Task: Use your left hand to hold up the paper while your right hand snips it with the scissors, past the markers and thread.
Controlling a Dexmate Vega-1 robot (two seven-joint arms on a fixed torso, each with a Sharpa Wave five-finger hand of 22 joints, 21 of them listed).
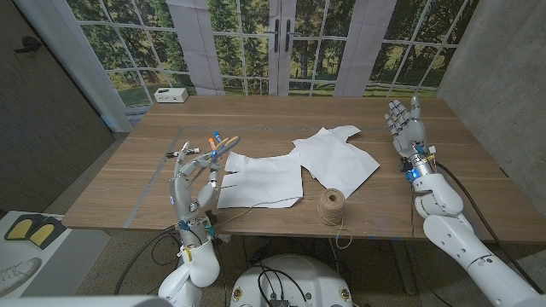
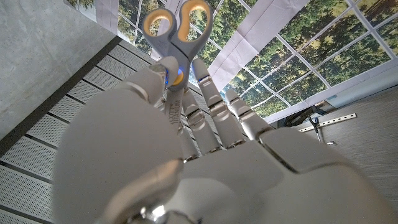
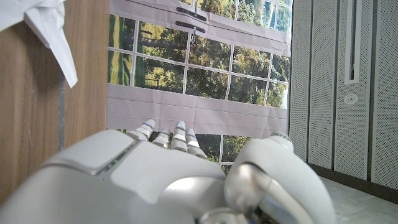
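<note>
Lying between spread, empty right hand [image 1: 404,124] and left hand [image 1: 194,181] apparently gripping scissors [image 1: 217,151]: paper [image 1: 294,167], thread [image 1: 332,205].

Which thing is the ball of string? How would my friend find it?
Start at the wooden table and find the white paper spread across its middle. Right at the paper's near corner, towards the robot, stands the ball of string. It is the only brown, round, wound-up thing there, with a loose strand trailing over the table's edge.
</note>
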